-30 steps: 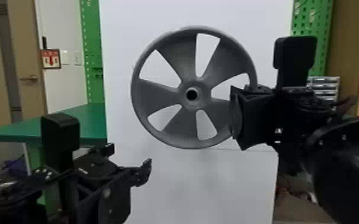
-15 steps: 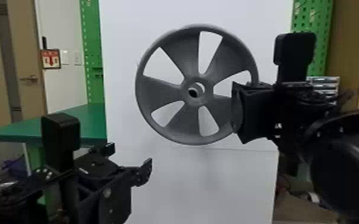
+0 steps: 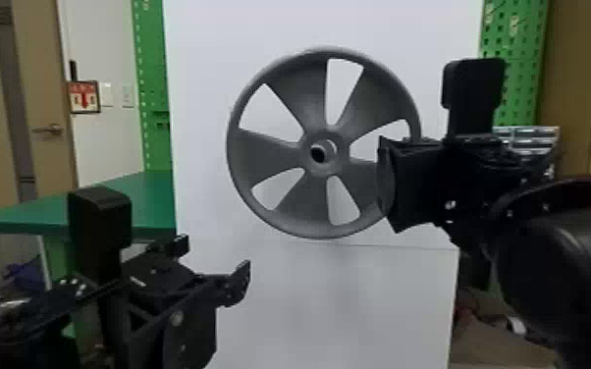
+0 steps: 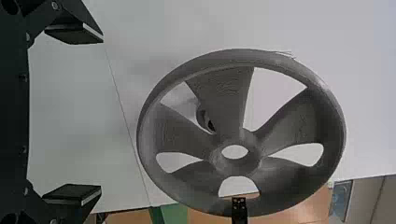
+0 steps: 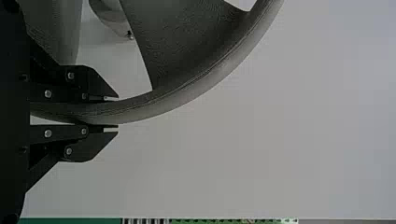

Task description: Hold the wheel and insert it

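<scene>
Before the white board (image 3: pixel 201 147), the right gripper (image 5: pixel 117 113) pinches the wheel (image 3: pixel 270 149) off-centre — tilting could jam its hub (image 3: pixel 326 170) — while the left gripper (image 4: pixel 101 114) gapes.

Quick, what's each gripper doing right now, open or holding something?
Left gripper: open, holding nothing.
Right gripper: closed on the wheel's rim.

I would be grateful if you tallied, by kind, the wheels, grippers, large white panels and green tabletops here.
Grey five-spoked wheel: 1
Black two-fingered grippers, left gripper and right gripper: 2
Large flat white panel: 1
Flat green tabletop: 1
Total: 5
</scene>
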`<state>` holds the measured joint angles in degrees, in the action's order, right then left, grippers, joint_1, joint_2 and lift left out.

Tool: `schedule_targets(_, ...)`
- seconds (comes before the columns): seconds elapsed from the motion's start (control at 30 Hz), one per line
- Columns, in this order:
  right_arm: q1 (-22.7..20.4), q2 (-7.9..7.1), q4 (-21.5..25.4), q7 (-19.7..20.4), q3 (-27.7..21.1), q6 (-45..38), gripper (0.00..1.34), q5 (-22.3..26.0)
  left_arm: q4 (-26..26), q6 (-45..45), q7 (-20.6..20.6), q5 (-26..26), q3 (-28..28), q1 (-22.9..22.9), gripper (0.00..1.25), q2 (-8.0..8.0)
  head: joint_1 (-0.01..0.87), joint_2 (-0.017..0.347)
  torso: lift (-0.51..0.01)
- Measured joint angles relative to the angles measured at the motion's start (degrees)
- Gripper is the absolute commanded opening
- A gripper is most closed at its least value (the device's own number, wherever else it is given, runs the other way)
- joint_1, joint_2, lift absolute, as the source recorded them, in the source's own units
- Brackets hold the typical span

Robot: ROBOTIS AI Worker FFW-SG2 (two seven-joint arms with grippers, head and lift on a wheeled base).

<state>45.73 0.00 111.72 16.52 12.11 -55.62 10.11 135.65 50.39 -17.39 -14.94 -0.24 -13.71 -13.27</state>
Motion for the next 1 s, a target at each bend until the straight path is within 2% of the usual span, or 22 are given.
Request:
schedule_targets(0.17,0.7,0.00,-2.4,-1.4,-0.3,1.0,0.19,0.0,-0.1,-0.1,0.1,0.0,0.0,0.0,1.10,0.00,0.179,0.103,-0.492)
schedule_targets(0.43,1.7,0.00,-5.1,-1.5,-0.4,1.6,0.19,-0.2,-0.3,-0.6,0.2,0.0,-0.1,0.1,1.10,0.00,0.179,0.103,-0.492)
schedule_targets(1.0,3.8,0.00,-7.4,-1.5,-0.4,1.6,0.19,-0.8,-0.4,-1.0,0.3,-0.1,-0.3,0.1,1.10,0.00,0.179,0.103,-0.492)
